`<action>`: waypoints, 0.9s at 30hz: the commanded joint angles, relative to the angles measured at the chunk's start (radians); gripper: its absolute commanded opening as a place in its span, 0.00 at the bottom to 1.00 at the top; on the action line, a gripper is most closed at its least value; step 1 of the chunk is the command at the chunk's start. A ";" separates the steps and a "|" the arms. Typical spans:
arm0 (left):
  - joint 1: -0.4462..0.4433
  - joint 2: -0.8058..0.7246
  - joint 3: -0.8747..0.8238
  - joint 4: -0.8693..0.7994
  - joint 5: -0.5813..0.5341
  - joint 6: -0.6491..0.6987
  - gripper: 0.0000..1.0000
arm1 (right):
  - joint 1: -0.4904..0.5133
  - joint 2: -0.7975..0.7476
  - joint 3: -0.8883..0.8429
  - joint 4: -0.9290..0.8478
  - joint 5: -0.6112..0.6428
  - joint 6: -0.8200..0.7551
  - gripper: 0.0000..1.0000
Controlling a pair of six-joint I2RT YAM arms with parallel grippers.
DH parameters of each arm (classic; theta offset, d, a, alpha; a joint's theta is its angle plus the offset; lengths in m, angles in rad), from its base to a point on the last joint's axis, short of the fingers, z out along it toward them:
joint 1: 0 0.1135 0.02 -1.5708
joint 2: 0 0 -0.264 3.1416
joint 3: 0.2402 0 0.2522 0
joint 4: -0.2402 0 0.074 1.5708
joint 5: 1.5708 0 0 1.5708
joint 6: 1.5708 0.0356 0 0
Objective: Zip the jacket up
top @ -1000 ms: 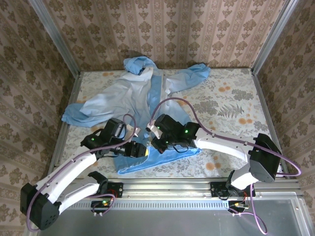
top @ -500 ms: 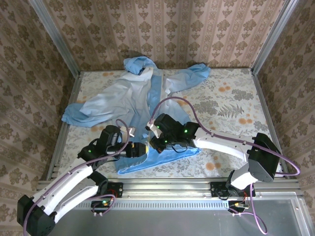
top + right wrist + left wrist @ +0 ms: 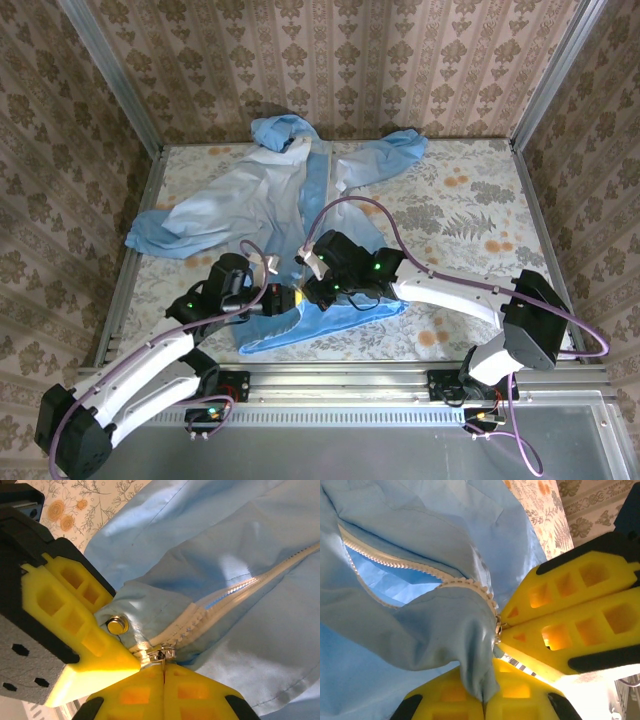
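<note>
The light-blue jacket (image 3: 240, 205) lies spread on the table, hood at the back, its whitish zipper strip (image 3: 312, 190) running toward me. Both grippers meet at its near hem. In the left wrist view my left gripper (image 3: 485, 703) is shut on a fold of hem fabric (image 3: 470, 645) just beside the zipper's lower end. The zipper strip (image 3: 415, 567) still gapes above it. In the right wrist view my right gripper (image 3: 164, 672) is shut on the metal zipper slider (image 3: 160, 654), with a snap button (image 3: 117, 625) beside it. The two grippers, left (image 3: 284, 298) and right (image 3: 309, 290), almost touch.
The floral tablecloth (image 3: 470, 200) lies bare to the right of the jacket. A sleeve (image 3: 160, 232) reaches the left rail, another (image 3: 395, 150) points to the back right. Patterned walls and metal frame posts close in the table on three sides.
My left gripper has shifted slightly toward the back, closer to the right gripper, with the hem in it, and its arm has changed posture. The right arm has barely moved.
</note>
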 commanded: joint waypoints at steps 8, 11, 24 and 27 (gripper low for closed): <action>0.001 0.007 0.049 -0.084 0.023 0.081 0.00 | 0.008 0.063 0.060 -0.053 -0.092 -0.061 0.13; 0.002 0.008 0.059 -0.089 0.030 0.092 0.00 | 0.011 0.082 0.072 -0.077 -0.077 -0.080 0.13; 0.002 0.014 0.092 -0.133 0.054 0.130 0.00 | 0.026 0.110 0.109 -0.131 0.018 -0.142 0.00; 0.002 0.014 0.093 -0.133 0.060 0.130 0.00 | 0.029 0.117 0.108 -0.114 -0.022 -0.160 0.04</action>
